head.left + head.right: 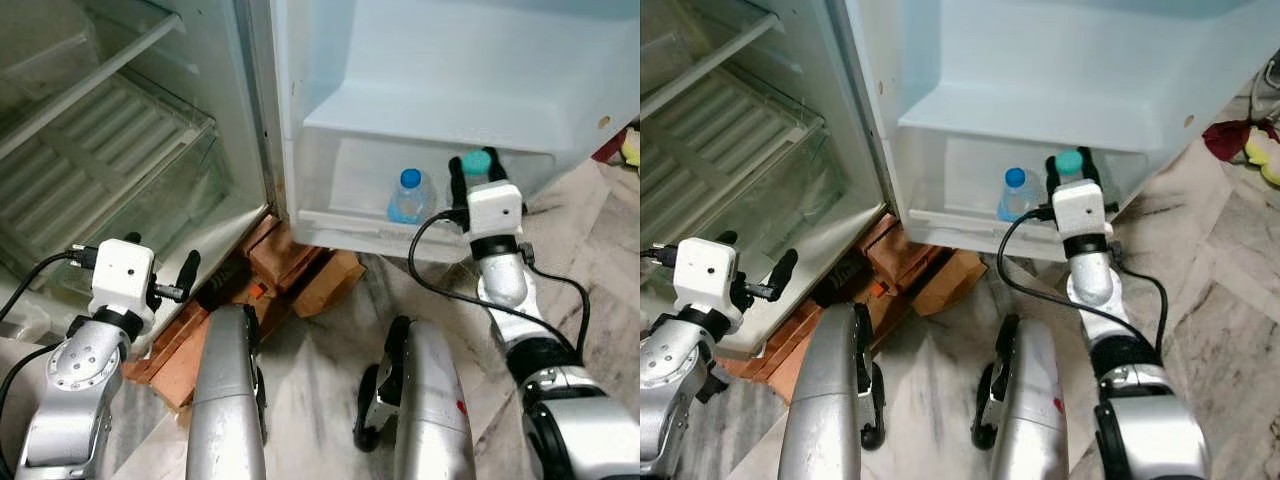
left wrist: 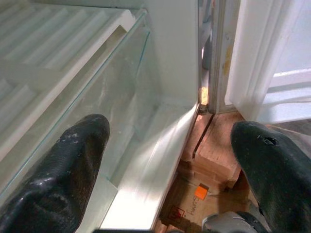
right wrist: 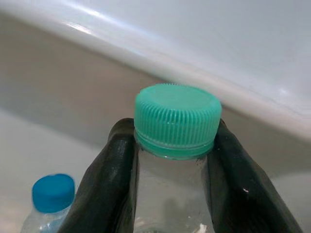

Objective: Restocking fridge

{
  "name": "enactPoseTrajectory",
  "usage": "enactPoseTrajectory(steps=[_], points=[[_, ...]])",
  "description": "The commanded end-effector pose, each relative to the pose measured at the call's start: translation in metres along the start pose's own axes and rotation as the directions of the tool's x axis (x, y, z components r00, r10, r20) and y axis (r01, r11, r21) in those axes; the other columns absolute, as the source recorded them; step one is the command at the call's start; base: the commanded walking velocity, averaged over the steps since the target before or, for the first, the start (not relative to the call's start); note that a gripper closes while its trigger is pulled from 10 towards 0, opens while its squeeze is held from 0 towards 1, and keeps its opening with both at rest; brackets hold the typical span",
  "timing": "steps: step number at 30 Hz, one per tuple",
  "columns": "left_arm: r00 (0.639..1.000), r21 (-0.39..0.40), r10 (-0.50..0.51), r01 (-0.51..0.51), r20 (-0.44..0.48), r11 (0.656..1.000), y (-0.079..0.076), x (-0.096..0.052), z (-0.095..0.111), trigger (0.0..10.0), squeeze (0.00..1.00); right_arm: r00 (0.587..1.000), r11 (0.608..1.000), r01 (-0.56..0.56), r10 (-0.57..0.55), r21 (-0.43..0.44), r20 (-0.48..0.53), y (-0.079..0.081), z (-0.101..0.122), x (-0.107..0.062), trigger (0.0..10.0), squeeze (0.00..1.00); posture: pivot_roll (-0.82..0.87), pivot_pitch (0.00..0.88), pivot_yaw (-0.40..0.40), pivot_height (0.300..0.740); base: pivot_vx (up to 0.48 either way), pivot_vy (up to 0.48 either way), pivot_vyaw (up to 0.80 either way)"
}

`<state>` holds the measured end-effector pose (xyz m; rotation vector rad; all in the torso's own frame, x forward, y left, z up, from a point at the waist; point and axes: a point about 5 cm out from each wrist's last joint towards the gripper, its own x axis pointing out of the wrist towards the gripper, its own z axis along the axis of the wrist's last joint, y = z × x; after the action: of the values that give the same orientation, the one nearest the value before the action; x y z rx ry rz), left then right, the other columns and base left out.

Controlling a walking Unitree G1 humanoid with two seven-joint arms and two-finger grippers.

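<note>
hanging low at the robot's left, the left gripper [image 1: 185,280] is idling with its fingers [image 2: 73,170] spread wide apart and nothing between them; it is pointing toward the bottom corner of the open fridge body [image 1: 130,150], where the glass crisper shelf [image 2: 73,63] is lying bare, and the brown cardboard boxes by the fridge are showing just beyond. moving rightward, the open fridge door [image 1: 450,90] is carrying a lower door bin [image 1: 350,225], and a blue-capped bottle [image 1: 409,196] is already standing upright inside it. just to the right of that bottle, the right gripper [image 1: 476,165] is reaching into the same bin with its two black fingers [image 3: 109,184] clamped on the neck of a green-capped bottle [image 3: 177,121], one finger on each side just under the cap. that bottle's long axis is standing upright, cap uppermost, so the coming move is likely turning on a straight lowering into the bin beside its neighbour. whether its base is already touching the bin floor is hard to tell, since the wrist housing is hiding the body. the right arm is plainly the nearer one, the left being well apart from the door.
</note>
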<state>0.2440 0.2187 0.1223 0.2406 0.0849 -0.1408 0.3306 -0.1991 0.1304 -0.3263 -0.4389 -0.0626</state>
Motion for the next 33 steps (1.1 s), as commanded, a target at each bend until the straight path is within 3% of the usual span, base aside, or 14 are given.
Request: enactPoseTrajectory(steps=[1, 5, 8, 10, 11, 13, 18, 23, 27, 31, 33], points=[[1.000, 0.004, -0.008, 0.008, -0.015, 1.000, -0.002, -0.002, -0.005, 10.0, 0.00, 0.970, 0.999, 0.037, -0.036, 0.002, -0.241, -0.004, -0.038, -0.038, 10.0, 0.00, 0.17, 0.282, 0.002, 0.543, 0.000, 0.000, 0.00], [1.000, 0.003, -0.007, 0.007, -0.013, 1.000, -0.002, 0.000, -0.005, 10.0, 0.00, 0.975, 0.999, 0.047, -0.041, 0.019, -0.219, 0.000, -0.034, -0.038, 10.0, 0.00, 0.17, 0.279, 0.002, 0.543, 0.000, 0.000, 0.00], [1.000, 0.004, -0.007, 0.007, -0.010, 1.000, -0.003, 0.001, -0.004, 10.0, 0.00, 0.988, 1.000, -0.006, 0.003, -0.019, -0.153, 0.005, -0.024, -0.026, 10.0, 0.00, 0.17, 0.279, 0.002, 0.543, 0.000, 0.000, 0.00], [1.000, 0.005, -0.008, 0.008, -0.006, 1.000, -0.003, 0.002, -0.003, 10.0, 0.00, 0.995, 0.996, -0.068, 0.063, -0.061, -0.071, 0.012, -0.009, -0.006, 10.0, 0.00, 0.17, 0.284, 0.006, 0.543, 0.000, 0.000, 0.00], [1.000, 0.005, -0.008, 0.008, -0.006, 1.000, -0.003, 0.002, -0.003, 10.0, 0.00, 0.995, 0.996, -0.068, 0.063, -0.061, -0.071, 0.012, -0.009, -0.006, 10.0, 0.00, 0.17, 0.284, 0.006, 0.543, 0.000, 0.000, 0.00], [1.000, 0.011, -0.008, 0.008, -0.004, 1.000, -0.004, 0.000, -0.003, 10.0, 0.00, 0.993, 0.986, -0.117, 0.117, -0.117, -0.010, 0.021, 0.004, 0.011, 10.0, 0.00, 0.18, 0.288, 0.007, 0.543, 0.000, 0.000, 0.00], [1.000, 0.024, -0.001, 0.002, -0.002, 1.000, -0.002, -0.003, -0.002, 10.0, 0.00, 0.985, 0.964, -0.142, 0.159, -0.224, 0.063, 0.032, 0.019, 0.031, 10.0, 0.00, 0.21, 0.299, 0.009, 0.543, 0.000, 0.000, 0.00], [1.000, 0.033, 0.004, -0.004, -0.004, 0.999, 0.000, -0.007, -0.001, 10.0, 0.00, 0.982, 0.961, -0.142, 0.167, -0.237, 0.087, 0.041, 0.028, 0.042, 10.0, 0.00, 0.23, 0.307, 0.014, 0.543, 0.000, 0.000, 0.00], [1.000, 0.048, -0.002, 0.002, -0.010, 0.999, 0.002, -0.014, -0.001, 10.0, 0.00, 0.985, 0.980, -0.135, 0.149, -0.147, 0.085, 0.048, 0.035, 0.050, 10.0, 0.00, 0.26, 0.327, 0.020, 0.543, 0.000, 0.000, 0.00], [1.000, 0.066, 0.006, -0.005, -0.022, 0.998, 0.008, -0.021, 0.001, 10.0, 0.00, 0.989, 0.990, -0.141, 0.140, 0.015, 0.056, 0.060, 0.038, 0.053, 10.0, 0.00, 0.29, 0.356, 0.029, 0.543, 0.000, 0.000, 0.00], [1.000, 0.069, 0.009, -0.007, -0.024, 0.998, 0.008, -0.022, 0.001, 10.0, 0.00, 0.991, 0.990, -0.134, 0.133, 0.044, 0.030, 0.060, 0.035, 0.052, 10.0, 0.00, 0.30, 0.359, 0.031, 0.543, 0.000, 0.000, 0.00]])
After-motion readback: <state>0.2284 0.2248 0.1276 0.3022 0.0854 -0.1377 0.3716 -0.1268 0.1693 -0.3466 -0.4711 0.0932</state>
